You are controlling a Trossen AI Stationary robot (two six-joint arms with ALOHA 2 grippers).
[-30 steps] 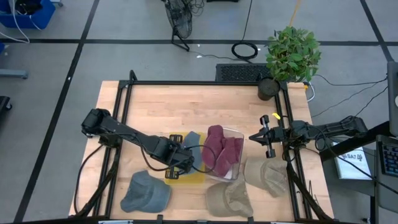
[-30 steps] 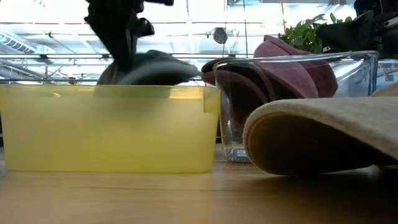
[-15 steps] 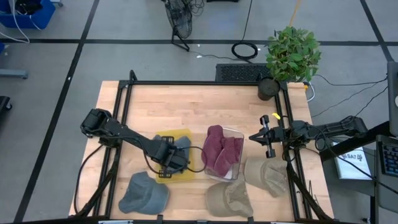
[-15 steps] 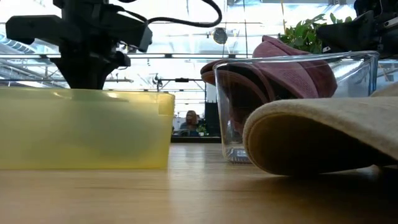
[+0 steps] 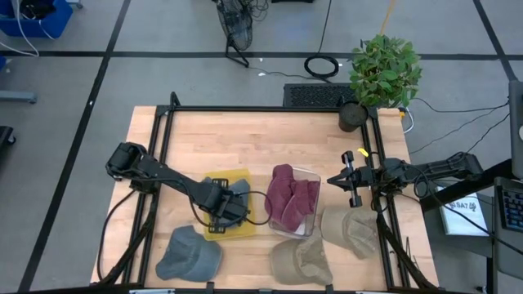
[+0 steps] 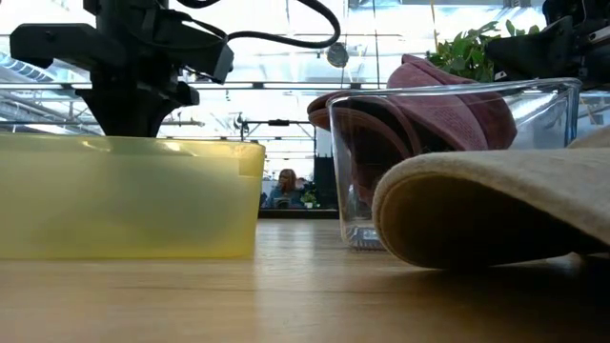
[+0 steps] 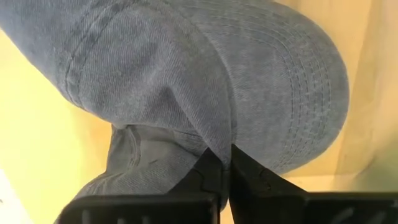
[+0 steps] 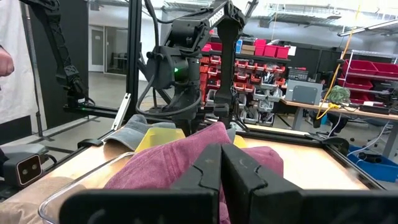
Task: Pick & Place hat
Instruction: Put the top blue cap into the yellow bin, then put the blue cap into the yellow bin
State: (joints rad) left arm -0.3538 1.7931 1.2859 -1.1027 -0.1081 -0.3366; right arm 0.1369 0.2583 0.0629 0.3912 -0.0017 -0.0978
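Pale wooden table (image 5: 245, 139) framed by black rails fills a workshop floor of grey tiles, with a leafy potted plant (image 5: 382, 69) at its far right corner and cables trailing beyond. At centre sits a translucent yellow plastic bin (image 5: 214, 181), soft-edged and rectangular, and just beside it a clear, hard-walled container (image 5: 313, 175) heaped with folded maroon caps (image 5: 288, 198). Reaching down into the yellow bin, the left gripper (image 7: 225, 167) has its dark fingers pinched together on a fold of a blue-grey denim cap (image 7: 205, 81), whose curved, row-stitched brim and woven crown press against the bin's floor in the left wrist view. A second blue-grey cap (image 5: 190, 251) lies crumpled on the near edge of the table, right beside the bin, while two beige caps (image 5: 327, 241) rest near the clear container's front; the rounded brim of one bulks large in the low view and blocks much of the table behind it. From table height, the yellow wall hides the gripped cap entirely, with only the left arm's dark housing rising above it. Over the right rail, the right gripper (image 5: 345, 180) waits with its fingers closed on nothing, pointing toward the clear container. A person shows faintly far across the room.
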